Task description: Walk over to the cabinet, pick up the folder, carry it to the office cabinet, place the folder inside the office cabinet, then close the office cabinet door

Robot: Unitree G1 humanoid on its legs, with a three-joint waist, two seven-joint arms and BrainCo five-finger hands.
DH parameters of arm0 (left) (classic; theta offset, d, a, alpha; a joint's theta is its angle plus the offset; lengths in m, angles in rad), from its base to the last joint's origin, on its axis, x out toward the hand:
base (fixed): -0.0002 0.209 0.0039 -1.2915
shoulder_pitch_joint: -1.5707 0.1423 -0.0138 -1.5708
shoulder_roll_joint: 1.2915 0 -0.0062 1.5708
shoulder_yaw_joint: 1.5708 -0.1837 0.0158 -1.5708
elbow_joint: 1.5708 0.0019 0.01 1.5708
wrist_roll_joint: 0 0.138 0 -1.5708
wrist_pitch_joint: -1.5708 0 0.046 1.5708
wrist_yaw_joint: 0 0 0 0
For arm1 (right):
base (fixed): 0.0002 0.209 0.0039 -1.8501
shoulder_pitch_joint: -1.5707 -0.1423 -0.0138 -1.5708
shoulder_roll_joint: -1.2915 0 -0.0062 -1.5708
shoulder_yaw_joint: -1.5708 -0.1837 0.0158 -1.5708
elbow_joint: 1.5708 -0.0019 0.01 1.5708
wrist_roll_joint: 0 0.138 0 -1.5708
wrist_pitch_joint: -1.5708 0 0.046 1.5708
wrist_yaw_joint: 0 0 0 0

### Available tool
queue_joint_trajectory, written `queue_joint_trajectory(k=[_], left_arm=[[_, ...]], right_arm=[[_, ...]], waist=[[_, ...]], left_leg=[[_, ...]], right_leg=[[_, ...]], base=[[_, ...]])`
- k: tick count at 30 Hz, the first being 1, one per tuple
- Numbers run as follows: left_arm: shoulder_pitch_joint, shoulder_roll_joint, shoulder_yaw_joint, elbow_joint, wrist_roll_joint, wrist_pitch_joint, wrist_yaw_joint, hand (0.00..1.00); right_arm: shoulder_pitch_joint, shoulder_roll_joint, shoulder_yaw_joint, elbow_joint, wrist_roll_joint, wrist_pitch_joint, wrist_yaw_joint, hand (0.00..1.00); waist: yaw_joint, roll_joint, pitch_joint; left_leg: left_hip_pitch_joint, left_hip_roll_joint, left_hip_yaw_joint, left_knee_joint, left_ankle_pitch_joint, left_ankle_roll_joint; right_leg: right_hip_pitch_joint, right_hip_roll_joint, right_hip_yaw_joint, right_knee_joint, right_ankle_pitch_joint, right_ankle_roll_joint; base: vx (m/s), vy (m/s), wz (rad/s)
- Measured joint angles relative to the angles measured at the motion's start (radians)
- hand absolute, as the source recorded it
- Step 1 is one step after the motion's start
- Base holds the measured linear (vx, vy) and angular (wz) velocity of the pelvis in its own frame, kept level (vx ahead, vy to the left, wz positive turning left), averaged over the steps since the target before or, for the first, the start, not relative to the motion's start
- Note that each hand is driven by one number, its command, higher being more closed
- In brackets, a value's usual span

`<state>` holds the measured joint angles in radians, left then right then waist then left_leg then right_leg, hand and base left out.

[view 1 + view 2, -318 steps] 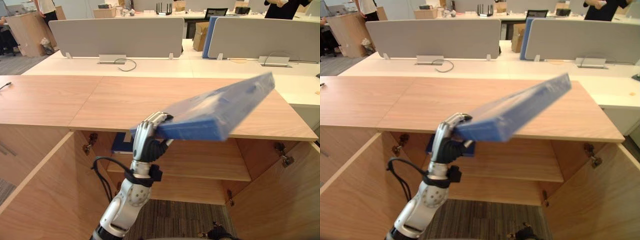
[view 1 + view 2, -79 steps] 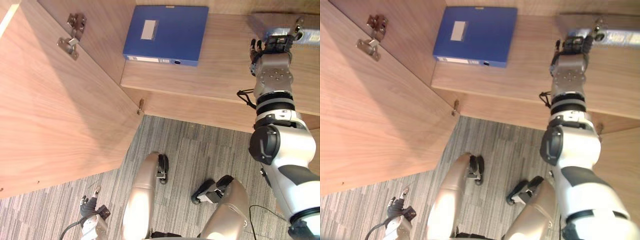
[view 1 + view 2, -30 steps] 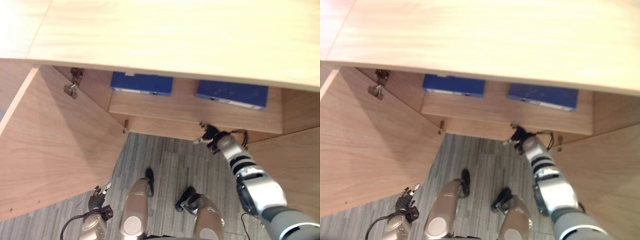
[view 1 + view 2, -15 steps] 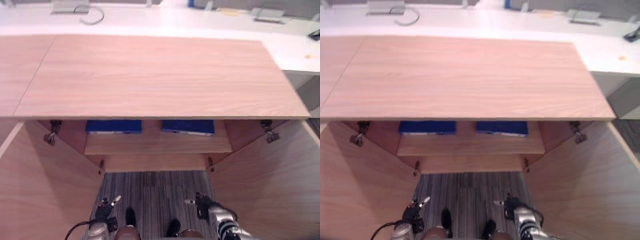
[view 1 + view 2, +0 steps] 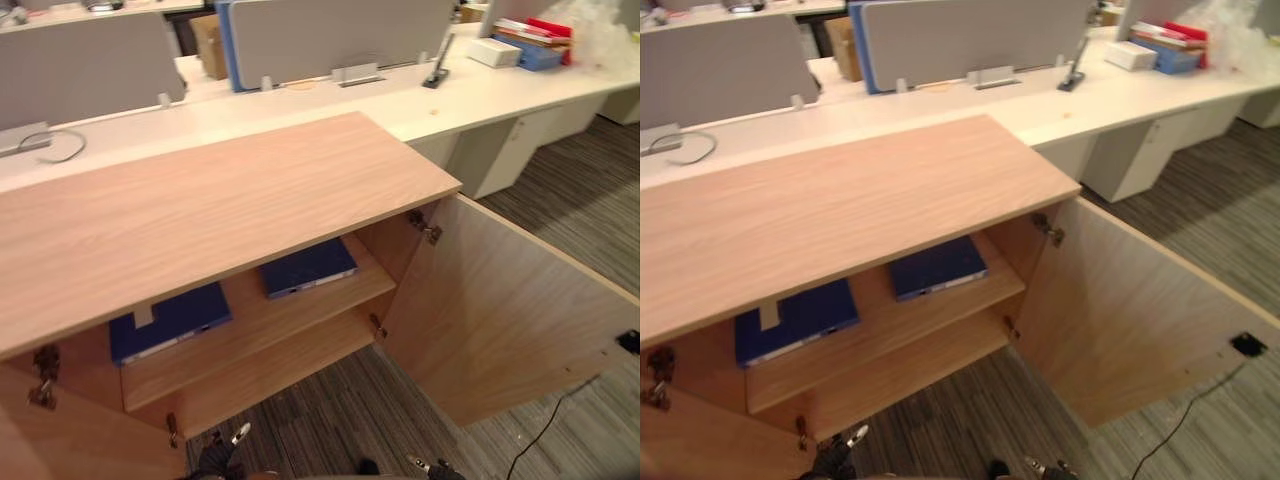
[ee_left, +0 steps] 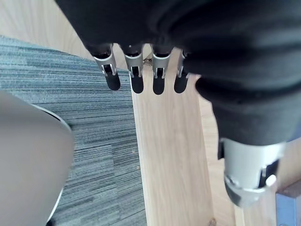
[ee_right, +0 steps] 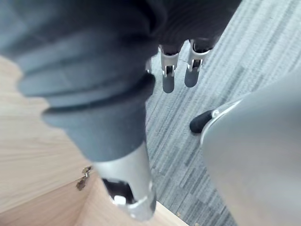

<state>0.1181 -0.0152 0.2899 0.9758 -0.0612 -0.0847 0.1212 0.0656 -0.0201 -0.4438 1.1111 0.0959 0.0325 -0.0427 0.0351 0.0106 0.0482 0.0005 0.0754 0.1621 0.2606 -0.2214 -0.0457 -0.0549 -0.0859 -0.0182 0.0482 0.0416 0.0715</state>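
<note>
Nearest, the left hand (image 5: pixel 218 458) and the right hand (image 5: pixel 430 467) were seen low over the grey striped carpet (image 5: pixel 330 405). The left hand's fingers (image 6: pixel 137 77) and the right hand's fingers (image 7: pixel 169 75) were held straight and released, with nothing grasped by either. Beyond them, the light wooden office cabinet (image 5: pixel 200 200) was found with its right door (image 5: pixel 500 320) swung wide open. On its upper shelf (image 5: pixel 250 330) the flat blue folder (image 5: pixel 308 267) was laid to the right, apart from a second blue folder with a pale label (image 5: pixel 170 320) to the left. Farther back, a long white desk (image 5: pixel 470 95) with grey partition panels (image 5: pixel 340 35) was seen.
</note>
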Motion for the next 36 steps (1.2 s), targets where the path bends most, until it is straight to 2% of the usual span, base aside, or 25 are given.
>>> queue_joint_trajectory(k=[4,8,11,12,13,14,16,17,18,19,20,21,24,27,29,32,36], left_arm=[[0.001,0.009,-0.038,0.009,0.009,-0.001,-0.01,0.0],[-0.008,0.004,-0.039,0.007,0.015,-0.001,-0.019,0.0],[-0.016,0.0,-0.032,0.007,0.017,-0.001,-0.021,0.0],[-0.015,0.0,-0.03,0.006,0.017,-0.001,-0.021,0.0],[-0.013,0.0,-0.029,0.006,0.017,0.0,-0.021,0.0],[-0.001,-0.003,-0.026,0.002,0.017,0.001,-0.02,0.0],[0.014,-0.006,-0.011,-0.006,0.011,0.001,-0.019,0.0],[0.016,-0.008,0.001,-0.005,0.007,0.001,-0.018,0.0],[0.015,-0.007,0.004,-0.006,0.006,0.0,-0.018,0.0],[0.006,-0.002,0.007,0.001,0.008,0.001,-0.018,0.0],[-0.003,-0.006,0.008,0.018,0.009,0.005,-0.018,0.0],[-0.012,-0.009,0.008,0.032,0.013,0.007,-0.018,0.0],[-0.018,0.004,0.004,0.044,0.017,0.008,-0.018,0.0],[-0.026,0.021,0.003,0.045,0.017,0.012,-0.018,0.0],[-0.026,0.022,0.003,0.046,0.018,0.015,-0.018,0.0],[-0.027,0.029,0.001,0.043,0.018,0.015,-0.014,0.0],[-0.027,0.051,-0.011,0.043,0.018,0.015,-0.012,0.0]], right_arm=[[0.007,0.005,-0.007,-0.018,0.043,0.005,-0.006,0.0],[-0.015,0.002,-0.008,-0.02,0.044,0.007,-0.011,0.0],[-0.036,0.018,-0.005,-0.057,0.046,0.006,-0.011,0.0],[-0.035,0.026,-0.01,-0.073,0.051,0.005,-0.011,0.0],[-0.033,0.027,-0.014,-0.083,0.056,0.005,-0.01,0.0],[-0.017,0.027,-0.059,-0.085,0.062,0.006,-0.01,0.0],[-0.004,0.029,-0.09,-0.082,0.062,0.007,-0.009,0.0],[0.001,0.029,-0.115,-0.074,0.055,0.004,-0.016,0.0],[0.002,0.029,-0.126,-0.071,0.048,0.006,-0.017,0.0],[-0.003,0.023,-0.129,-0.055,0.04,0.005,-0.017,0.0],[-0.018,0.013,-0.145,-0.044,0.04,0.005,-0.015,0.0],[-0.024,0.007,-0.149,-0.018,0.04,0.006,-0.016,0.0],[-0.025,0.004,-0.162,0.026,0.039,0.008,-0.017,0.0],[-0.036,0.004,-0.157,0.033,0.035,0.007,-0.017,0.0],[-0.036,0.003,-0.143,0.039,0.03,0.007,-0.017,0.0],[-0.037,0.005,-0.142,0.063,0.027,0.006,-0.017,0.0],[-0.033,0.005,-0.14,0.063,0.026,0.006,-0.017,0.0]], waist=[[-0.019,0.001,-0.002],[-0.013,0.001,0.003],[-0.013,0.006,0.023],[-0.013,0.007,0.035],[-0.015,0.008,0.036],[-0.016,0.01,0.037],[-0.015,0.009,0.037],[-0.014,0.002,0.038],[-0.01,-0.006,0.037],[-0.006,-0.015,0.04],[0.001,0.002,0.041],[-0.001,0.009,0.047],[-0.004,-0.001,0.052],[-0.009,-0.018,0.063],[-0.013,-0.017,0.062],[-0.017,-0.017,0.062],[-0.019,-0.025,0.066]], left_leg=[[0.076,-0.031,0.065,-0.087,0.031,0.019],[0.12,-0.032,0.123,-0.118,0.031,0.019],[0.157,-0.018,0.198,-0.119,0.031,0.02],[0.175,-0.017,0.232,-0.125,0.029,0.025],[0.183,-0.019,0.245,-0.137,0.027,0.028],[0.207,-0.016,0.27,-0.147,0.027,0.028],[0.217,-0.007,0.284,-0.149,0.028,0.026],[0.233,-0.008,0.293,-0.15,0.031,0.019],[0.234,-0.012,0.298,-0.15,0.033,0.016],[0.233,-0.016,0.295,-0.153,0.037,0.017],[0.222,-0.001,0.285,-0.157,0.051,0.019],[0.218,0.014,0.275,-0.159,0.057,0.022],[0.232,0.012,0.189,-0.204,0.062,0.021],[0.236,0.012,0.183,-0.2,0.074,0.014],[0.23,0.017,0.182,-0.199,0.079,0.012],[0.227,0.027,0.183,-0.191,0.083,0.012],[0.216,0.034,0.193,-0.131,0.068,0.004]], right_leg=[[0.009,-0.016,0.044,-0.022,0.02,0.02],[-0.003,-0.009,0.049,0.006,0.022,0.021],[-0.064,-0.004,-0.048,0.118,0.014,0.006],[-0.077,-0.022,-0.141,0.186,-0.03,-0.041],[-0.09,-0.043,-0.21,0.242,-0.069,-0.07],[-0.101,-0.136,-0.404,0.416,-0.147,-0.085],[-0.092,-0.211,-0.508,0.512,-0.184,-0.091],[-0.077,-0.261,-0.557,0.525,-0.181,-0.091],[-0.075,-0.268,-0.559,0.509,-0.183,-0.079],[-0.076,-0.241,-0.577,0.482,-0.196,-0.083],[-0.065,-0.199,-0.58,0.417,-0.197,-0.083],[-0.058,-0.157,-0.572,0.362,-0.191,-0.082],[-0.046,-0.099,-0.541,0.322,-0.186,-0.09],[-0.049,-0.081,-0.516,0.3,-0.173,-0.091],[-0.036,-0.061,-0.513,0.246,-0.142,-0.089],[0.011,-0.009,-0.499,0.101,-0.06,-0.089],[0.051,0.018,-0.464,0.002,-0.002,-0.089]], base=[[0.09,0.1,-0.42],[0.07,0.045,-0.5],[-0.04,0.011,-0.65],[-0.07,-0.014,-0.36],[-0.05,-0.015,-0.3],[-0.03,-0.019,-0.17],[0.06,-0.069,-0.21],[0.1,-0.108,-0.35],[0.15,-0.187,-0.57],[0.13,-0.221,-0.87],[0.16,-0.324,-1.03],[0.09,-0.274,-0.81],[-0.04,-0.151,-0.4],[-0.06,-0.028,-0.31],[-0.05,0.01,-0.11],[-0.03,0.028,-0.2],[-0.04,0.016,-0.32]])
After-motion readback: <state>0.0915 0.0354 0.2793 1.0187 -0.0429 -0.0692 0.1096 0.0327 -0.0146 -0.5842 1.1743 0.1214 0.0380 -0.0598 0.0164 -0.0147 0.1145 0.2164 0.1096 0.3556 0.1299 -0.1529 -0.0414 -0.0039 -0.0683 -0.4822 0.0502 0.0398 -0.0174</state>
